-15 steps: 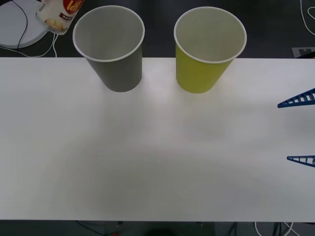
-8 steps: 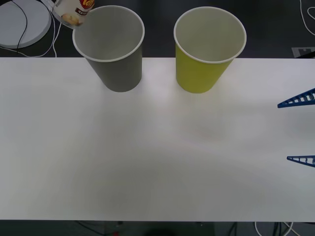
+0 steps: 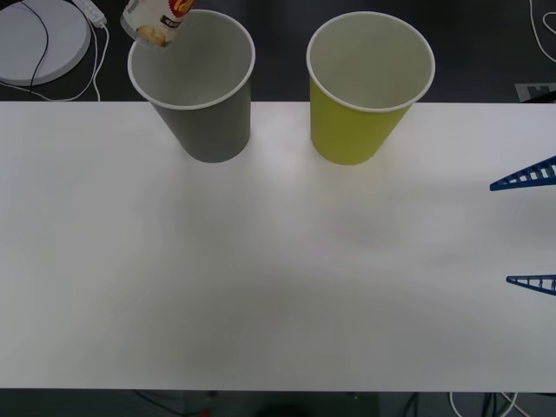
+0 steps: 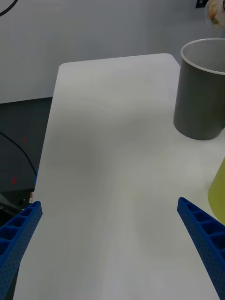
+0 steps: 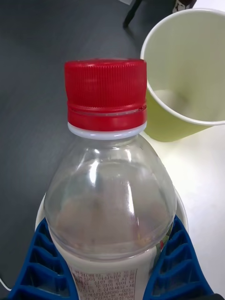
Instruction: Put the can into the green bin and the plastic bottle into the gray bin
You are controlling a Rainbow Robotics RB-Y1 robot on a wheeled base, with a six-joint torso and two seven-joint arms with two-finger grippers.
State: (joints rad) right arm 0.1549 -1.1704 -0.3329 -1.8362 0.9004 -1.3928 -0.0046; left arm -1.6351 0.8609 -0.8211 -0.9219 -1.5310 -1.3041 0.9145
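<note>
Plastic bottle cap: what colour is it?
Red, on the plastic bottle held by the left gripper; the left wrist view shows it best.

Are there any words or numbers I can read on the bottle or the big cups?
None can be read.
The plastic bottle, held in the left gripper: its label has print, too blurred to read.
The gray bin and the green bin: no writing.

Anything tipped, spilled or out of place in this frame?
Nothing stands out. The gray bin and green bin stand upright on the table; the left tool holds the plastic bottle above the gray bin's rim. The right tool waits open.
</note>
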